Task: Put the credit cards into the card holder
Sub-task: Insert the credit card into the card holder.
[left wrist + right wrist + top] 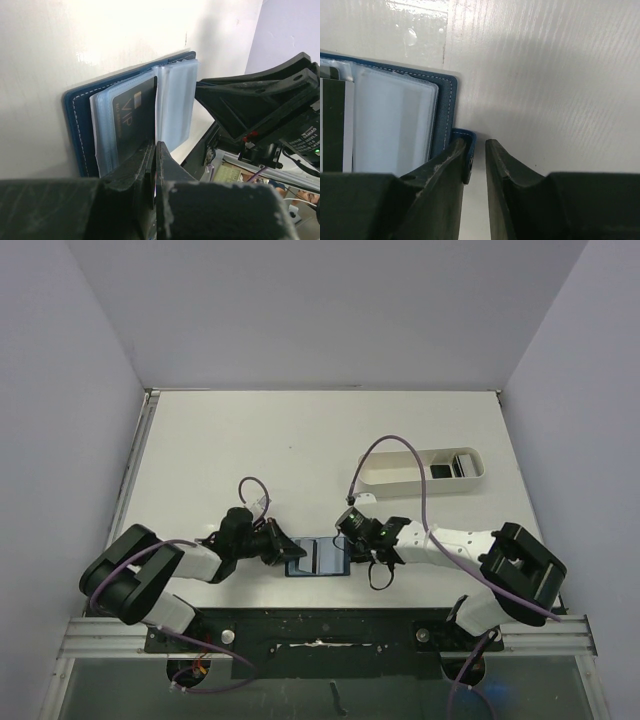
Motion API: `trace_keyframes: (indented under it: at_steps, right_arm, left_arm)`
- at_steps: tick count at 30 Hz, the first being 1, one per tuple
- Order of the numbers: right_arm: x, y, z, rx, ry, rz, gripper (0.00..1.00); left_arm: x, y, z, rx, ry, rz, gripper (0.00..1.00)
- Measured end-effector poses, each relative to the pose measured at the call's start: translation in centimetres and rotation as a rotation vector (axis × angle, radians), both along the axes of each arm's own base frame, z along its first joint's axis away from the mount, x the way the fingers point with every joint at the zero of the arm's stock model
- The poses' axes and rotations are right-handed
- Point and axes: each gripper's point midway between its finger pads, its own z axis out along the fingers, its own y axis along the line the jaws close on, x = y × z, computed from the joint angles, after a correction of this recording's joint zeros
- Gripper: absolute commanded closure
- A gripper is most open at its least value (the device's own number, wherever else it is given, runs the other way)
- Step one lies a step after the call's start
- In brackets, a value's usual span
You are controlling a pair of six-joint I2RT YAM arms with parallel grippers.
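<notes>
The card holder (pixel 318 557) lies open on the table between my two grippers, navy cover (pixel 79 125) outside and clear sleeves inside. My left gripper (pixel 155 147) is shut on the near edge of a black credit card (pixel 132 112) marked VIP. The card stands partly inside a sleeve on the left half. In the right wrist view the holder (pixel 443 112) shows a striped card (pixel 334 125) in a sleeve. My right gripper (pixel 479 144) is slightly open at the holder's right edge. The snap tab (pixel 469 150) sits between its jaws, against the left finger.
A long white oval tray (pixel 398 477) stands at the back right, with dark cards (pixel 441 470) in its right end. The right arm's wrist (pixel 265 105) is close on the right of the left wrist view.
</notes>
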Motion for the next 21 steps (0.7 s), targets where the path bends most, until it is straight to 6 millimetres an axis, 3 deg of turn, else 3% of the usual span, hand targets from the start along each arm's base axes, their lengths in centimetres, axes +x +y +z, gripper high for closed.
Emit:
trace_keyframes:
  at_steps: [4,10,16,21]
  right_arm:
    - [0.2,0.3,1.6,-0.036,-0.011,0.006,0.64]
    - [1.1,2.6,4.9,0.021,-0.069,0.023,0.7]
    - [1.2,2.9,4.7,0.025,-0.068,0.022,0.71]
    - [1.3,3.2,3.2,0.002,-0.047,0.025,0.72]
  left_arm:
    - [-0.1,0.1,0.4,0.003,-0.005,0.002,1.0]
    - [0.1,0.2,1.2,-0.004,-0.031,0.007,1.0]
    - [0.1,0.2,1.2,-0.005,-0.031,0.007,1.0]
    - [0.2,0.1,0.9,-0.007,-0.027,0.008,1.0]
